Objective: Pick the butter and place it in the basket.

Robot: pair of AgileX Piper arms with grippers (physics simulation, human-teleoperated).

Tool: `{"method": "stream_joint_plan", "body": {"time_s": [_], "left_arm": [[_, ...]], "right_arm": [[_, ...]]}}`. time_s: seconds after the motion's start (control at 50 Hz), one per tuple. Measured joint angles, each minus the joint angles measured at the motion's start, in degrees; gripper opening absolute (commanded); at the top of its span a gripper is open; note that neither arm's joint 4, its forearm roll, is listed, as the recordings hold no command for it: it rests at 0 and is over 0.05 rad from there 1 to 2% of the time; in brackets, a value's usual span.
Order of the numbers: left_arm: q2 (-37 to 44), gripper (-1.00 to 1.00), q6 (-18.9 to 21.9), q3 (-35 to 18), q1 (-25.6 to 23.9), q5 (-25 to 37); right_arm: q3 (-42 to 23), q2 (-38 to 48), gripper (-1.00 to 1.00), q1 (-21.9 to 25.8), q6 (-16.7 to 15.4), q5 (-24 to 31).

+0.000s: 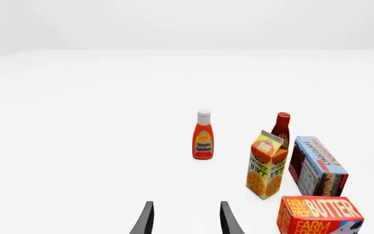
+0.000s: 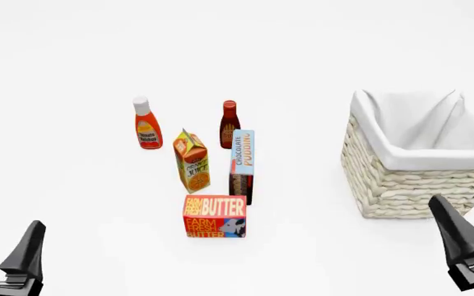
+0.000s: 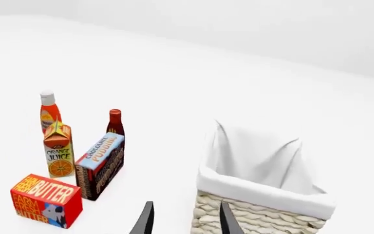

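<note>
The butter [image 2: 214, 216], a red-and-orange carton with a cow patch, stands on the white table in front of the other groceries; it also shows in the left wrist view [image 1: 320, 214] and the right wrist view [image 3: 44, 200]. The woven basket [image 2: 402, 191] with its white liner sits at the right, empty [image 3: 252, 214]. My left gripper [image 2: 7, 225] is open near the front left, well left of the butter, with nothing between its fingers [image 1: 187, 204]. My right gripper [image 2: 468, 192] is open at the front right, just before the basket [image 3: 187, 204].
Behind the butter stand an orange juice carton [image 2: 192, 161] and a chocolate pudding box [image 2: 243, 163]. Farther back are a ketchup bottle [image 2: 146, 126] and a dark red sauce bottle [image 2: 229, 120]. White table surface lies between butter and basket.
</note>
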Motion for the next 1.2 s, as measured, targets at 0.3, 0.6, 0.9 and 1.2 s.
{"method": "stream_joint_plan", "body": {"time_s": [0.3,0.6,0.9,1.2], "left_arm": [[0.0,1.00,0.0,0.0,0.0,0.0],[0.0,1.00,0.0,0.0,0.0,0.0],[0.0,1.00,0.0,0.0,0.0,0.0],[0.0,1.00,0.0,0.0,0.0,0.0]], "right_arm": [[-17.1,15.7,1.00,7.3,-8.3,9.3],[-28.9,28.0,1.00,14.2,-16.1,19.6],[-35.0,37.2,1.00,17.6,-24.6,24.8],[-37.7,44.4,1.00,21.1,-27.8,24.9]]}}
